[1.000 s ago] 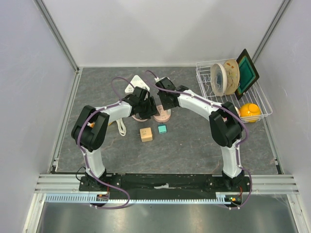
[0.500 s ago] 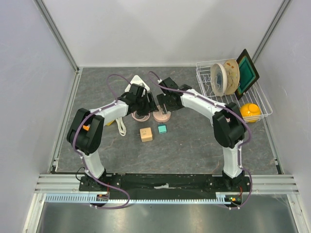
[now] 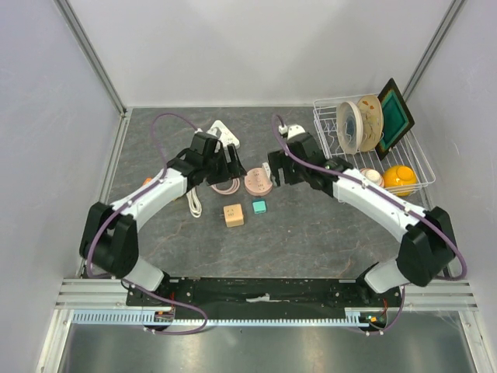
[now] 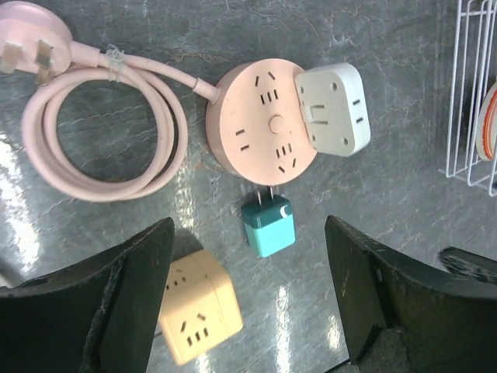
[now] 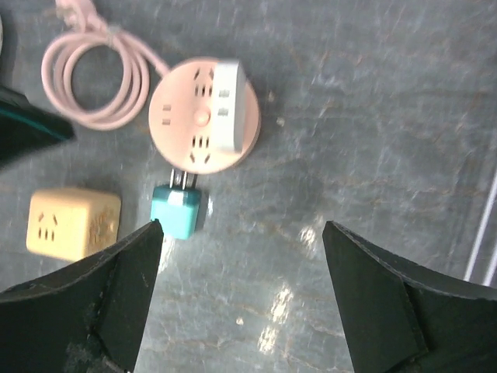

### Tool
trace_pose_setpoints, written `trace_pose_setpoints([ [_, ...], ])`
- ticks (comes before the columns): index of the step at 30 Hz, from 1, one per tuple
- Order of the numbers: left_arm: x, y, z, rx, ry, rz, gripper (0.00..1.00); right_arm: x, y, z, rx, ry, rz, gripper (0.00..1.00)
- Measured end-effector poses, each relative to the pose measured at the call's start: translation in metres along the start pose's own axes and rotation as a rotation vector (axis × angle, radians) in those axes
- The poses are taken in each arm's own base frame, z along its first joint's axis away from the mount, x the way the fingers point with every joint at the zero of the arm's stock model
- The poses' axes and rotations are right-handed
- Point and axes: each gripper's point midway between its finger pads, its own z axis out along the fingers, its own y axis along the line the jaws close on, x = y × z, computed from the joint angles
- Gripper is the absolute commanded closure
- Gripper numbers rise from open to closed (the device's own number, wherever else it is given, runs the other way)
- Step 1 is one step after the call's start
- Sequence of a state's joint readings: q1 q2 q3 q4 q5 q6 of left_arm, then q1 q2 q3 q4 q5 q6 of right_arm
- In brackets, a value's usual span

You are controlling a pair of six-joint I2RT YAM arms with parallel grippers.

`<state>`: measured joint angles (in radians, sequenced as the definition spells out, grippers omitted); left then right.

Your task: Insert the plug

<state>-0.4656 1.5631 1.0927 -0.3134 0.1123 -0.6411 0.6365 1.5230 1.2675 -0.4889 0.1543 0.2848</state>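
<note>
A white plug (image 4: 333,109) (image 5: 226,107) sits seated on the edge of the round pink socket (image 3: 257,183) (image 4: 262,128) (image 5: 203,114), with nothing gripping it. Just left of the socket hangs my left gripper (image 3: 231,165) (image 4: 248,233), open and empty. To the socket's right, my right gripper (image 3: 277,172) (image 5: 242,229) is also open and empty. A teal plug (image 3: 259,207) (image 4: 268,225) (image 5: 176,211) lies loose on the table, prongs pointing at the socket. A cream cube socket (image 3: 233,215) (image 4: 198,315) (image 5: 71,223) lies beside it.
The pink socket's coiled cable (image 4: 101,140) (image 5: 97,78) lies to its left. A white triangular power strip (image 3: 220,132) is at the back, a white cord (image 3: 194,203) on the left. A wire dish rack (image 3: 373,148) (image 4: 470,93) and a yellow object (image 3: 400,177) stand at the right.
Both grippers were closed in on the pink socket; both have opened and drawn back to either side. The right gripper let go of the white plug, which stays on the socket.
</note>
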Motion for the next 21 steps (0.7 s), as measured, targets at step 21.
trace_pose_setpoints([
  [21, 0.067, 0.05, -0.082, -0.221, 0.025, 0.139, 0.07, 0.069, 0.027, -0.031, -0.271, -0.141, 0.085, 0.02],
])
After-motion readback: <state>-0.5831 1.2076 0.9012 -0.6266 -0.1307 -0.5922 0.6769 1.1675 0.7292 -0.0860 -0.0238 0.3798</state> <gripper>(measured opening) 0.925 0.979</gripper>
